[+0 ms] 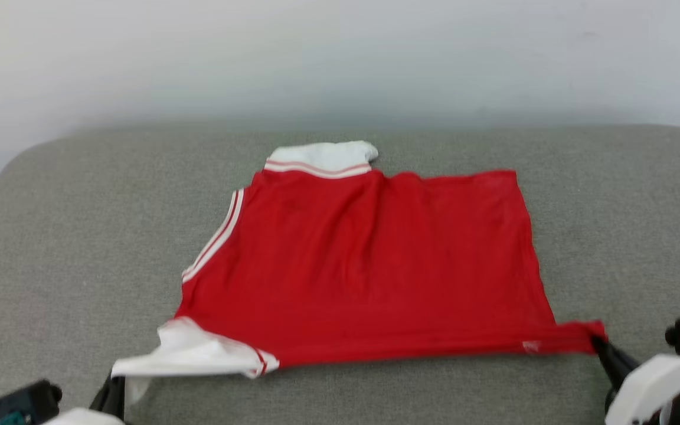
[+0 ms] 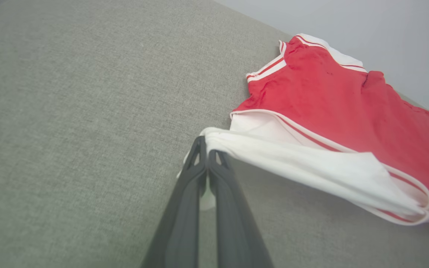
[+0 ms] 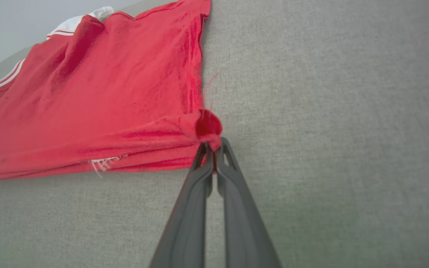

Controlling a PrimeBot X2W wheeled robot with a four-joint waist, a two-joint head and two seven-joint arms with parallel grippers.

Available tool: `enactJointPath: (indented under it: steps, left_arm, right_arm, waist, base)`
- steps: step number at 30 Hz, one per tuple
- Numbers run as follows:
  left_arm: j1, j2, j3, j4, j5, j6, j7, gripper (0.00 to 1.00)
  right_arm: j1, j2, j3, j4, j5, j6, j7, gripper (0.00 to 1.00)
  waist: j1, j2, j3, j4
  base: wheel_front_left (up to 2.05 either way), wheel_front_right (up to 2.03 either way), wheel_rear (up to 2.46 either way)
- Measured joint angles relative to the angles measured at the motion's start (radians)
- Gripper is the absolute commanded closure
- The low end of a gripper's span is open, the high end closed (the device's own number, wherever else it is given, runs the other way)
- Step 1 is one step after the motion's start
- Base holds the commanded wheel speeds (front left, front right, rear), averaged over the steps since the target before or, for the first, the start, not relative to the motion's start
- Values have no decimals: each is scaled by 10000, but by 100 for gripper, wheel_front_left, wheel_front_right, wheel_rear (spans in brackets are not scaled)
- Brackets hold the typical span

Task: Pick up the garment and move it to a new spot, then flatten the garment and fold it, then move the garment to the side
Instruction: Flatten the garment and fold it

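One grey fabric surface [image 1: 80, 236] spans the scene, with one pale wall [image 1: 340, 59] behind its far edge. One red jersey [image 1: 375, 260] lies spread at the middle of the surface, plain side up, its hem to the right and its striped neck trim [image 1: 213, 239] to the left. It has two white sleeves: one [image 1: 322, 156] pokes out at the far edge, the other [image 1: 192, 354] sits at the near left corner. The near edge is drawn into a straight line between these two corners. One small patch of white stitching [image 3: 101, 163] shows on that edge, near the right corner.

Two grippers are at work, each with two dark fingers. The left gripper [image 2: 207, 143], at the near left, has its fingers clenched on the tip of the near sleeve, pulling it to a point. The right gripper [image 3: 213, 145], at the near right, has its fingers pinched tight on the red near right hem corner, which bunches into a small knob at the tips.
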Motion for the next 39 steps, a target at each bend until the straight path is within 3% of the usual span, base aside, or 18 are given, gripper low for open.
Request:
enactJointPath:
  steps: [3,9,17,26,38,39]
  left_arm:
    - [1085,96,81,-892,-100,558,405,100]
    - [2311,226,163,-2337,-224,1244,857,100]
    - [1602,660,-178,-3382,157,1363,1365,100]
    - [-739,663,-779,-2470,445,673,1691,100]
    - [-2869,79,-1616,-180,562,-378,1845,100]
    - [-2971,44,-1661,29,550,-433,1850,100]
  right_arm:
    - [957,343,-380,-639,-165,0,299,100]
    - [2272,945,-1032,-1845,-445,-4,976,100]
    - [2247,1252,-1127,-3214,-894,-79,2038,100]
    - [15,842,-111,-3076,-1060,-84,2295,100]
    - [-1570,451,589,-941,-846,-86,1448,100]
    - [-1631,441,646,-744,-805,-86,1381,91]
  waist:
    - [0,0,-264,-3]
    - [1,0,-474,55]
    - [3,0,-198,22]
    - [6,0,879,-314]
    - [7,0,2290,-413]
    - [6,0,2352,-404]
  base:
    - [0,0,0]
    - [0,0,0]
    - [0,0,0]
    - [0,0,0]
    - [0,0,0]
    - [0,0,0]
